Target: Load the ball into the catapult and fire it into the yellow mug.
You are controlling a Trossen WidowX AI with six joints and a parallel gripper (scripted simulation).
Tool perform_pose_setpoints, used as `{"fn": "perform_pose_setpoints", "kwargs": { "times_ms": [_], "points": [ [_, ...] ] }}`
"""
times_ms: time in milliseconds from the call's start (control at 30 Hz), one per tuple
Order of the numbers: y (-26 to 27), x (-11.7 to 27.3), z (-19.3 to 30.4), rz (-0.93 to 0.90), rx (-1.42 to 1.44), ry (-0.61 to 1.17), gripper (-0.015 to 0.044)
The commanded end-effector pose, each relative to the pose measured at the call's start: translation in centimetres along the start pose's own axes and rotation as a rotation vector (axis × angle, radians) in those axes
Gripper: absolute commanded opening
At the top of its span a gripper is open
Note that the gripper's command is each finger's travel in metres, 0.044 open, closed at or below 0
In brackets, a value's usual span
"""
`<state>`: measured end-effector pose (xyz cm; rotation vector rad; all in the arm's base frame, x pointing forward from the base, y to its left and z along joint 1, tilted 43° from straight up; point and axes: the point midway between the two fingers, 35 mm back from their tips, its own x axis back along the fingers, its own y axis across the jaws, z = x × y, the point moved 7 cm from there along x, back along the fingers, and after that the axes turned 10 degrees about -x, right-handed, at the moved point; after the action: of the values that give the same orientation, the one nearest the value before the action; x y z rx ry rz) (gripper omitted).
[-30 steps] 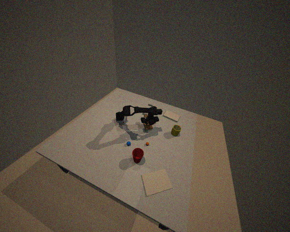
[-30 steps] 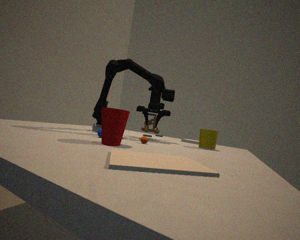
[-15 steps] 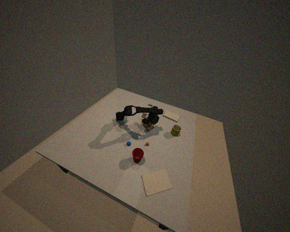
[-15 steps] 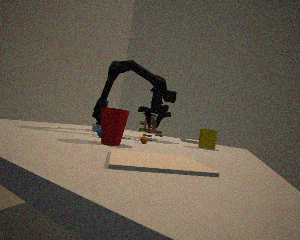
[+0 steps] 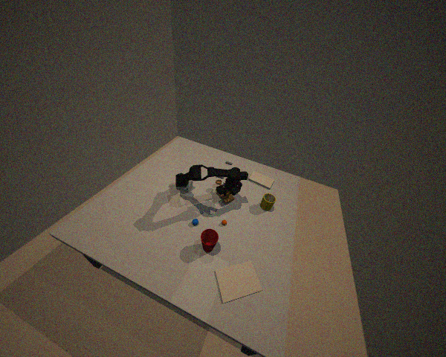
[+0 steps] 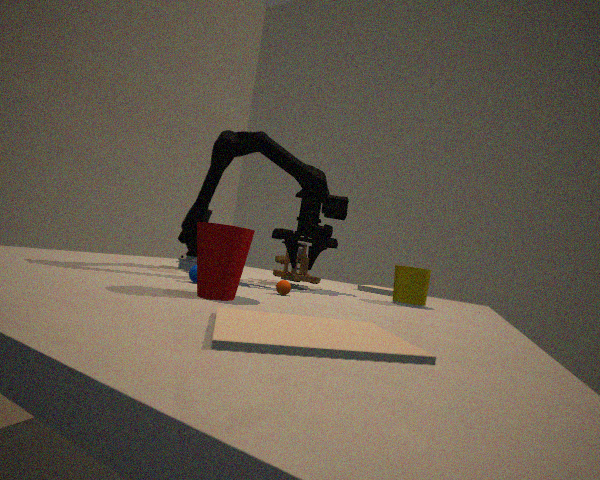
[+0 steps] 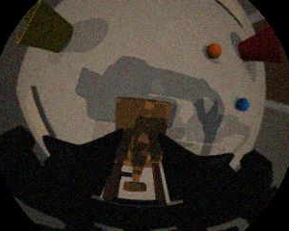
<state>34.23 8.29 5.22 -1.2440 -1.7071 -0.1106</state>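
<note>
My gripper (image 5: pixel 225 191) (image 6: pixel 302 264) (image 7: pixel 141 134) is shut on the wooden catapult (image 5: pixel 227 198) (image 6: pixel 296 276) (image 7: pixel 127 112) and holds it a little above the table. The fingers hide part of its frame. An orange ball (image 5: pixel 224 222) (image 6: pixel 283 287) (image 7: pixel 214 50) and a blue ball (image 5: pixel 195 222) (image 6: pixel 193 273) (image 7: pixel 242 104) lie on the table, apart from the catapult. The yellow mug (image 5: pixel 267 202) (image 6: pixel 411 285) (image 7: pixel 49 30) stands upright, to the right of the gripper in the top and exterior views.
A red cup (image 5: pixel 209 239) (image 6: pixel 222 263) (image 7: pixel 262 45) stands upright near the balls. A flat square board (image 5: pixel 238 282) (image 6: pixel 310 335) lies in front of it. Another flat board (image 5: pixel 262 179) (image 6: pixel 375 289) lies behind the mug. A small grey piece (image 5: pixel 228 163) lies near the table's back edge.
</note>
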Motion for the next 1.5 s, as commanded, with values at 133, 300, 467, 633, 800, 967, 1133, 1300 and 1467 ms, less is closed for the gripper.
{"fn": "perform_pose_setpoints", "kwargs": {
  "times_ms": [133, 300, 467, 633, 800, 967, 1133, 1300, 1467],
  "points": [
    [0.1, -0.9, 0.0, -0.010, 0.005, -0.007, 0.0000],
    [0.1, -1.7, 0.0, -0.010, 0.005, -0.008, 0.0000],
    [0.0, -1.9, 0.0, -0.001, -0.001, -0.001, 0.0000],
    [0.0, -1.9, 0.0, -0.001, -0.001, -0.001, 0.0052],
    [0.0, -1.9, 0.0, -0.001, -0.001, -0.001, 0.0184],
    [0.0, -1.9, 0.0, -0.001, -0.001, -0.001, 0.0315],
    [0.3, 1.5, -0.1, -0.003, 0.001, 0.002, 0.0440],
    [-0.1, 7.8, 0.1, -0.001, 0.002, 0.004, 0.0440],
    [0.2, 6.9, 0.1, -0.009, 0.006, -0.003, 0.0440]
  ]
}}
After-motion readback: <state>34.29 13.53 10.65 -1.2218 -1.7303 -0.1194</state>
